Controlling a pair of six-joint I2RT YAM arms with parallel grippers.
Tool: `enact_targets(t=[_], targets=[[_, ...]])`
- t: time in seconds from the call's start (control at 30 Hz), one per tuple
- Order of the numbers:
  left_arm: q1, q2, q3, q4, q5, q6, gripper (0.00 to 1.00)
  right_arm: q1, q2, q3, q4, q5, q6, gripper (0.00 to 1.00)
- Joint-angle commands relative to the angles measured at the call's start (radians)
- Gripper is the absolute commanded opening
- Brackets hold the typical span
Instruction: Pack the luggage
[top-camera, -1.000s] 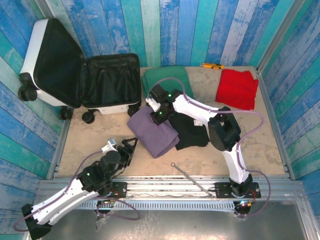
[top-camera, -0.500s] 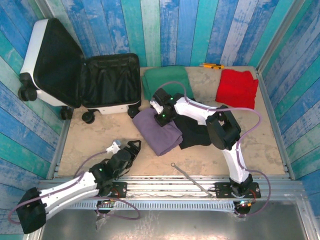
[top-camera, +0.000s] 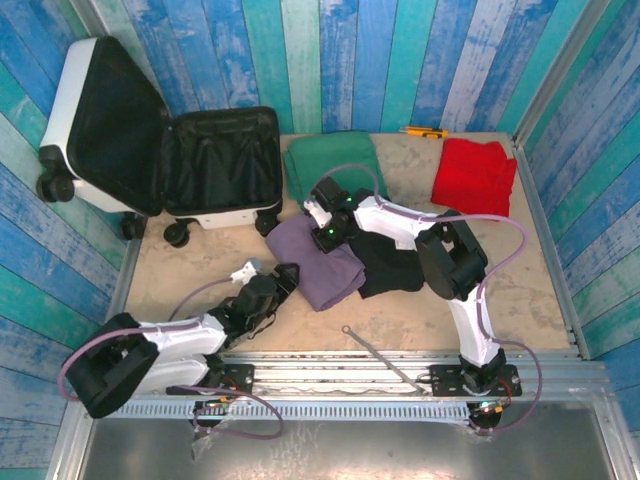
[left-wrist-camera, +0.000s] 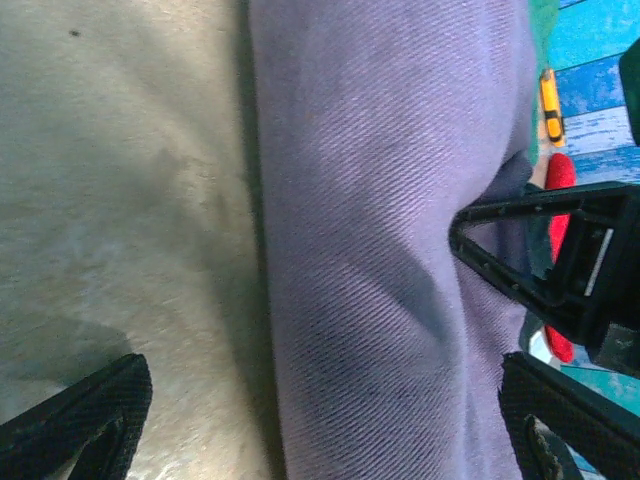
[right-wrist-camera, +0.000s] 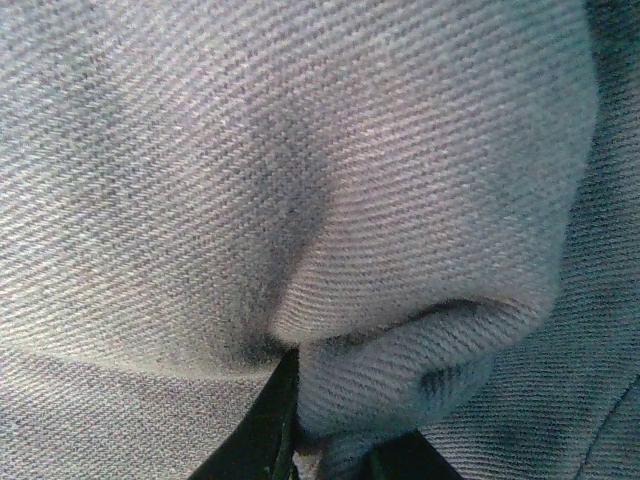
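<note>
With the right tool (top-camera: 322, 235) clamped on a fold of the purple garment (top-camera: 318, 265), which lies just right of and nearer than the open luggage (top-camera: 215, 160), slide the left tool (top-camera: 285, 278), fingers (left-wrist-camera: 85, 415) apart, onto the cloth's luggage-side edge, then lift both ends level.

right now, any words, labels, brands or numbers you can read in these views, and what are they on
No text can be read in these views.
luggage: no logo or label can be made out on the white shell.
yellow tool by the far wall: any print is too small to read.
purple cloth: plain weave, no tag or print visible.
</note>
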Motion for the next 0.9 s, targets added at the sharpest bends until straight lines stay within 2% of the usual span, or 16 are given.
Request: enact_targets(t=[0.0,0.13,0.2,0.27,0.33,0.43,0.6,0.7,0.8,0.87], targets=[[0.012,0.086,-0.032,0.09,0.048,-0.028,0.95,-0.033,0.04,-0.053,-0.071,0.105,-0.003,0.15],[0.023,0.23,0.025,0.152,0.091,-0.06,0.99,-0.039,0.045,-0.068,-0.061,0.09,-0.002,0.15],[0.036,0.326,0.042,0.242,0.13,-0.093,0.99,-0.044,0.045,-0.078,-0.058,0.085,0.001,0.15],[0.048,0.448,0.045,0.389,0.17,-0.14,0.94,-0.052,0.04,-0.09,-0.05,0.075,0.002,0.15],[0.052,0.581,0.045,0.543,0.205,-0.189,0.86,-0.058,0.037,-0.1,-0.044,0.066,0.006,0.15],[0.052,0.809,0.049,0.814,0.243,-0.269,0.68,-0.062,0.034,-0.113,-0.038,0.061,0.008,0.15],[0.052,1.145,0.073,1.23,0.241,-0.345,0.37,-0.068,0.033,-0.137,-0.025,0.049,0.015,0.14],[0.052,1.193,0.101,1.232,0.242,-0.332,0.25,-0.072,0.028,-0.151,-0.013,0.039,0.018,0.14],[0.052,1.119,0.101,1.134,0.217,-0.258,0.09,-0.072,0.02,-0.159,-0.004,0.03,0.016,0.16],[0.052,1.021,0.11,0.987,0.201,-0.189,0.0,-0.071,0.011,-0.159,-0.002,0.025,0.016,0.25]])
